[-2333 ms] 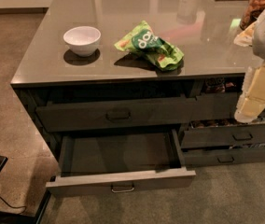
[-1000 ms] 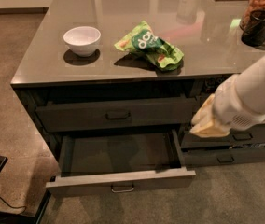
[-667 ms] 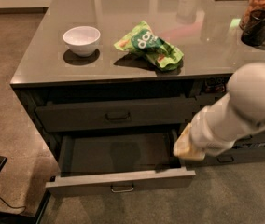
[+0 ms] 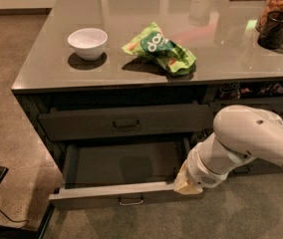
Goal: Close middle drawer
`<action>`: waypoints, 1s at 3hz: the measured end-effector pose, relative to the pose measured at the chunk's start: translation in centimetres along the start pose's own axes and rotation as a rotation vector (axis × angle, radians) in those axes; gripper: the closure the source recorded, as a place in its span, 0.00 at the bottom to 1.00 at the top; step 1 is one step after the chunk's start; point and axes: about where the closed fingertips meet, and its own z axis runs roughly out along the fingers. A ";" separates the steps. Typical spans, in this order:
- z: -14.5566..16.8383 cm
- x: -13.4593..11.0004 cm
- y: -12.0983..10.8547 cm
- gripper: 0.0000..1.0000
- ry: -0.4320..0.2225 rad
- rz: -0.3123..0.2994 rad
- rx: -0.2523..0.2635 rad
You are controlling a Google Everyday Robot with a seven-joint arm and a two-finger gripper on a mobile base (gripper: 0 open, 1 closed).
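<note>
Though pulled out low under the table (image 4: 57,68), middle drawer (image 4: 106,194): front runs left to right. Gripper (image 4: 186,184): at front's right end, drawer leftward; its state, shut.

Grey counter (image 4: 57,68) carried a white bowl (image 4: 87,43) upper left, a green packet (image 4: 159,49) centre, a dark cup (image 4: 276,30) upper right; the gripper (image 4: 187,182) hung lower right, below the counter.

Countertop (image 4: 52,68): bowl (image 4: 87,43) at left, snack bag (image 4: 160,49) just right of it, apart. Cup (image 4: 273,30) at far right, a jar (image 4: 282,1) behind it. Below the top, the upper drawer (image 4: 126,121). Under that, the middle drawer (image 4: 106,193) juts toward the near side. Gripper (image 4: 186,183) at the right end of its front, arm (image 4: 251,138) coming in from the right.
</note>
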 end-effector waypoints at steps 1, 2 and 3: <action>2.4 1.1 -0.3 1.00 -0.031 -0.012 0.027; 8.0 3.8 -0.9 1.00 -0.148 -0.035 0.059; 11.4 5.3 -4.9 1.00 -0.294 -0.041 0.162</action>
